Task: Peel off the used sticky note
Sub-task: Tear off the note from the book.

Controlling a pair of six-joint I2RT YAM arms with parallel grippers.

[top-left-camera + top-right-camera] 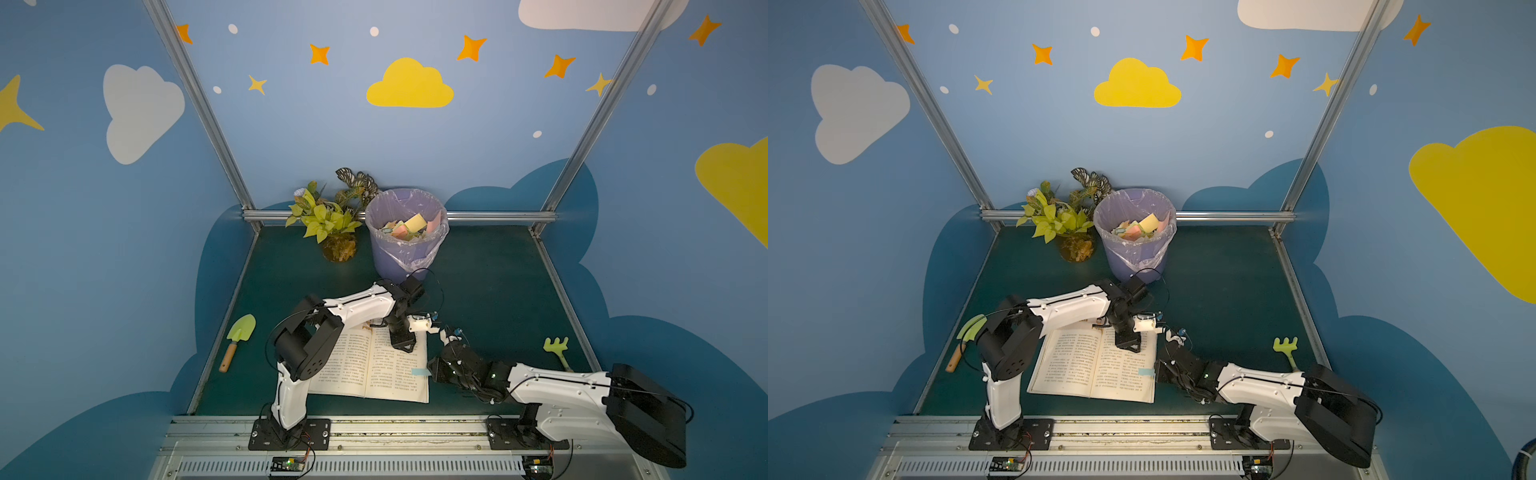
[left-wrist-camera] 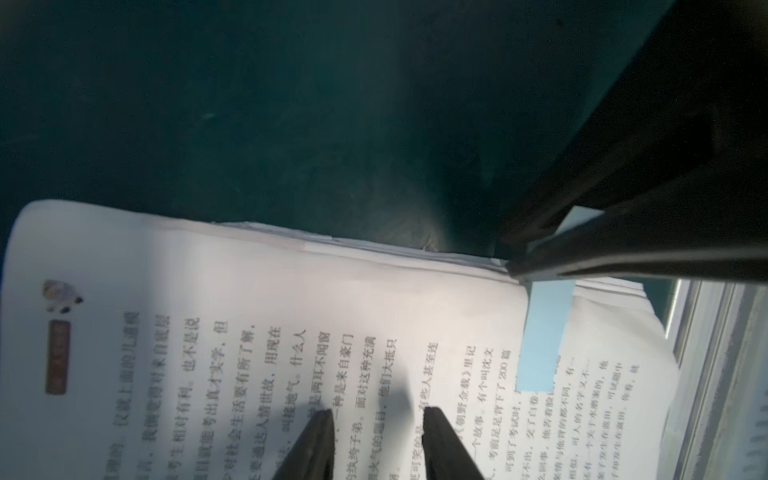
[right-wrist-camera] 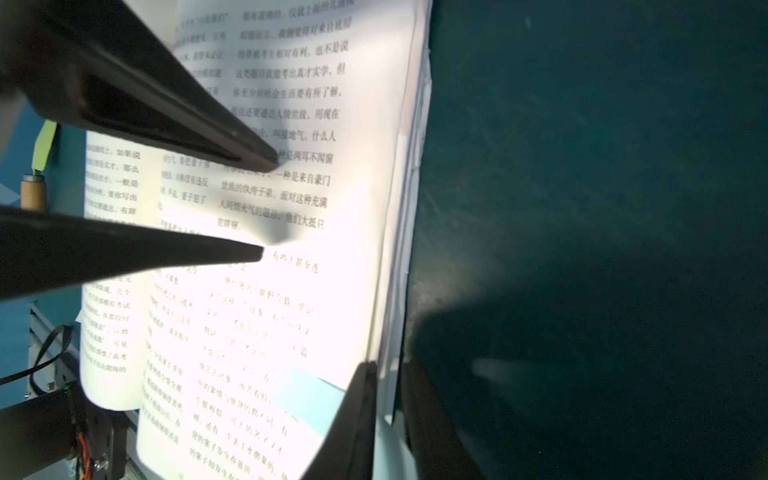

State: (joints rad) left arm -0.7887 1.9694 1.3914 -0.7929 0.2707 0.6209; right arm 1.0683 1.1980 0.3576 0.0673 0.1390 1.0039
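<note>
The step in hand is the grasp. The right gripper [image 2: 509, 256] is clenched on the free end of the sticky note [image 2: 544, 332], with a sliver of blue showing between its jaws. The peel itself has not begun, because the rest of the strip lies flat on the page.

The left gripper [image 2: 378, 411] holds nothing. Its jaws are slightly apart and the tips press down on the right-hand page of the open book [image 1: 353, 365], further up that page from the note.

The next move probably calls for a slow pull up and away from the page edge, with the left tips pinning the paper so the page neither lifts nor tears. After that comes a carry to the bin [image 1: 395, 259] at the back of the tabletop [image 1: 498, 291].

The note is a narrow, pale blue strip, plain and unwrinkled. It is stuck across the outer edge of the right page, and its end overhangs past the book in both top views.
</note>
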